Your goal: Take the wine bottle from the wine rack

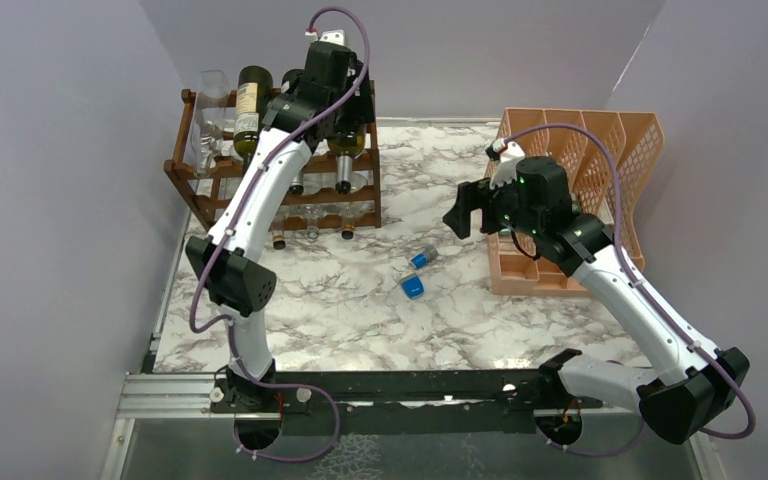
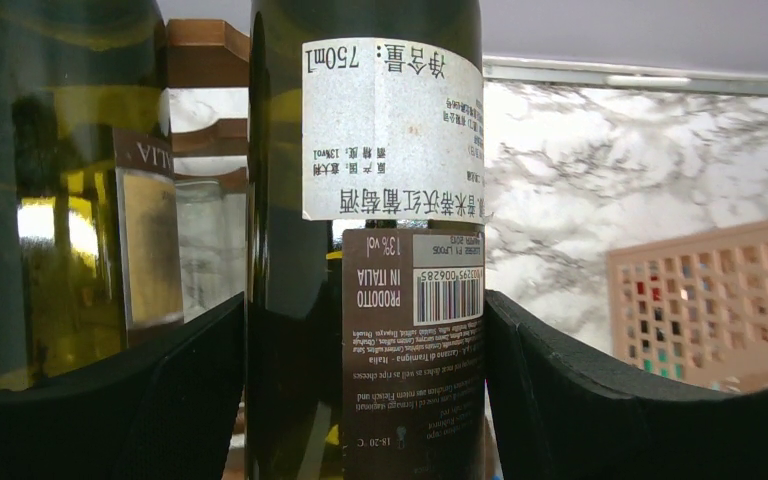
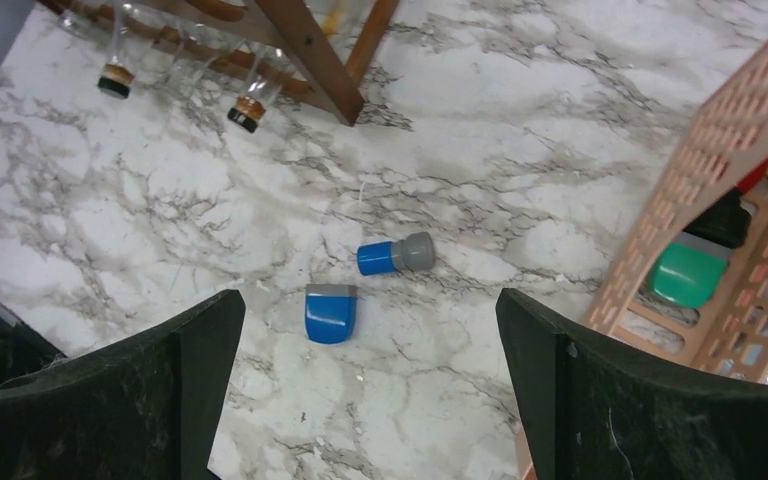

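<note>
At wine rack (image 1: 192,185) | left end effector (image 2: 360,335) clamps wine bottle (image 2: 290,150), its ends cut off | right end effector (image 3: 370,335) wide open

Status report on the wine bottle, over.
Left gripper shut on wine bottle, bottle in wine rack. Right gripper open above table. Neighbouring bottle close beside it.

Tight: neighbour bottle (image 2: 60,200) beside wine bottle (image 2: 380,250) (other side open).

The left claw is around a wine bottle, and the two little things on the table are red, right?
Not red. The left claw is around the wine bottle, yes, but the two little things on the table are blue, as the right wrist view shows.
</note>
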Robot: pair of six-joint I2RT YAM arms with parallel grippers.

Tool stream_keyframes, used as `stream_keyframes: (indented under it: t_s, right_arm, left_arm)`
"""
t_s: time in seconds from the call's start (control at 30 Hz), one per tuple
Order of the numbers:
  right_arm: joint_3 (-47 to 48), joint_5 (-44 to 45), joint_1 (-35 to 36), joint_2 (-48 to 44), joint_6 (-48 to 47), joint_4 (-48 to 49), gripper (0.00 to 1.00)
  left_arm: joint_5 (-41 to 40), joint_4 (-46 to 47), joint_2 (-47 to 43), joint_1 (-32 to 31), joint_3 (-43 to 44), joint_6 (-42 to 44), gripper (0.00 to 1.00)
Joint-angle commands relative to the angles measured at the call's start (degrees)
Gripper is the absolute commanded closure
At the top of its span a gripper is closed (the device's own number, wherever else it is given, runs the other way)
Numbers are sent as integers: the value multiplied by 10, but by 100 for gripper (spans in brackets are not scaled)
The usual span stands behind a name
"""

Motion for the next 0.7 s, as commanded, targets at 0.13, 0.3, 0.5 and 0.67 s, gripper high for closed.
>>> stream_keyframes:
  t_s: [0.13, 0.3, 0.5, 0.67]
  right_arm:
    - [-24, -137, 1, -12, -54, 126, 0]
    - [0, -277, 4, -6, -88, 197, 0]
    - [-8, -407, 23, -17, -151, 320, 0]
    - [-25, -440, 74, -30, -295, 356, 0]
  left_arm:
    - [100, 108, -172, -3, -96, -64, 46]
    - [167, 152, -235, -3, -181, -98, 46]
    - [245, 194, -288, -3, -262, -128, 46]
    - [292, 205, -306, -3, -300, -132, 46]
